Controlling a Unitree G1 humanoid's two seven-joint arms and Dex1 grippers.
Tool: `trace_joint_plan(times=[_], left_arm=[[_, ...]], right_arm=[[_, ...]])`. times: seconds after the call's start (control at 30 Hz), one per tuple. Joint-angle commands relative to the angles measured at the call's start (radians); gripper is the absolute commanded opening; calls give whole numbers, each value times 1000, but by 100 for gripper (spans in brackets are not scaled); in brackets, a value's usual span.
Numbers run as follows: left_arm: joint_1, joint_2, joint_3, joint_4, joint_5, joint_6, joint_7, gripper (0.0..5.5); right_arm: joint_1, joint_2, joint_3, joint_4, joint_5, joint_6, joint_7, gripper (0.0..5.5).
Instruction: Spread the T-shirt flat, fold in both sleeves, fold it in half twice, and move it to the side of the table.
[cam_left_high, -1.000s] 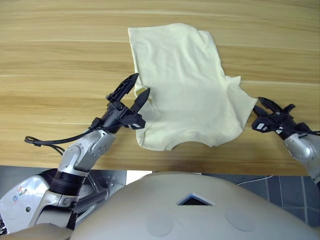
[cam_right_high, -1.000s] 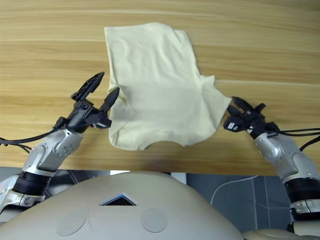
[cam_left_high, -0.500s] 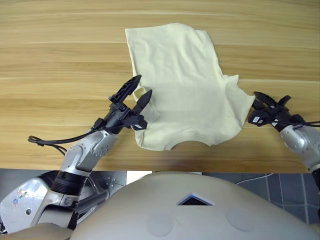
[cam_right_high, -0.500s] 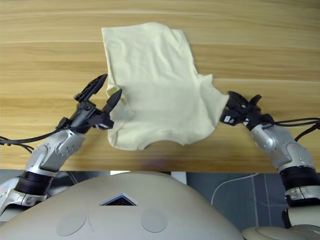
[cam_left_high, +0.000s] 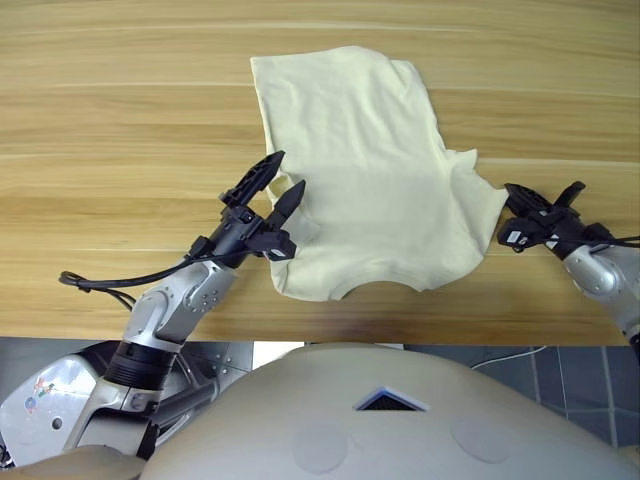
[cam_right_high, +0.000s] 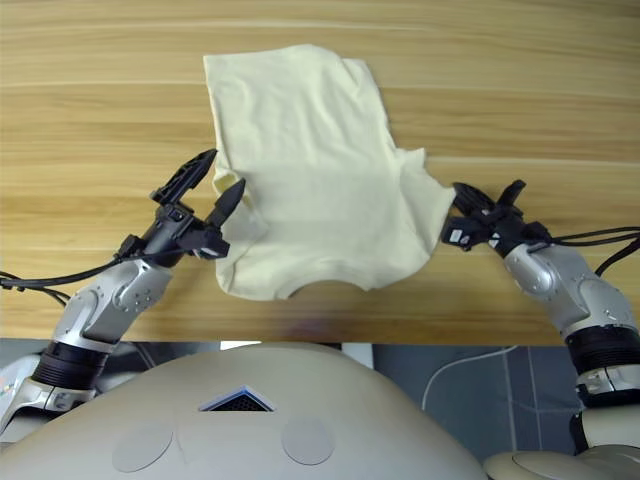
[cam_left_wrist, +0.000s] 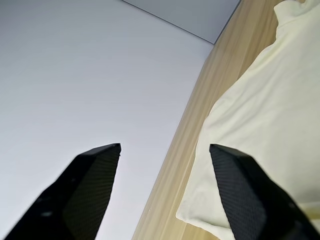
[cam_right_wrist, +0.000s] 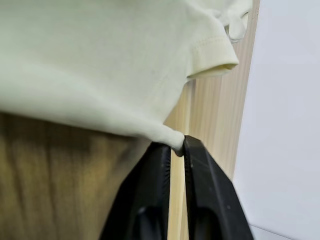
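The right tool (cam_right_wrist: 178, 146) is clenched on a rolled corner of the T-shirt (cam_left_high: 365, 170), its two black, wedge-shaped fingers (cam_right_wrist: 150, 190) pressed together with a nub of cloth between the tips. That pinch is plain from the right wrist, while the eye views show the same tool merely meeting the right sleeve (cam_left_high: 478, 200) at the garment's outer edge. The right wrist view also brings out the knit: soft and matte, with a stitched, doubled cuff (cam_right_wrist: 212, 55) curling up off the wood. The left tool (cam_left_high: 280, 182) is released, its tapered black fingers spread wide, one above the shirt's left edge and the other above bare wood; whether either touches I cannot tell. From the left wrist, the fingers frame the shirt's rounded, hemmed edge (cam_left_wrist: 200, 212) lying on the planks, with a plain pale surface beyond the table's edge. The T-shirt is pale yellow and lightly rumpled, lying in the middle of the table (cam_left_high: 120, 120) with its scooped neckline (cam_left_high: 380, 288) toward the near edge and its body running away toward the far side. The table is light wood with long, straight grain bands.
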Motion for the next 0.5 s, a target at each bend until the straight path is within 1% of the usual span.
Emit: trace_joint_plan(times=[0.03,0.13,0.23,0.4,0.5], left_arm=[[0,-1,0,5,7,-2,-4,332],[4,0,5,6,8,-2,2,332],[7,1,10,6,5,-1,4,332],[2,4,17,14,0,-3,4,332],[-2,0,16,23,-1,-4,6,332]], right_arm=[[82,59,92,80,-74,38,35,14],[84,59,85,72,-63,28,21,1],[96,65,54,44,-15,-2,-7,1],[134,109,-55,-81,177,-77,-41,1],[144,137,-111,-175,281,-99,-5,1]])
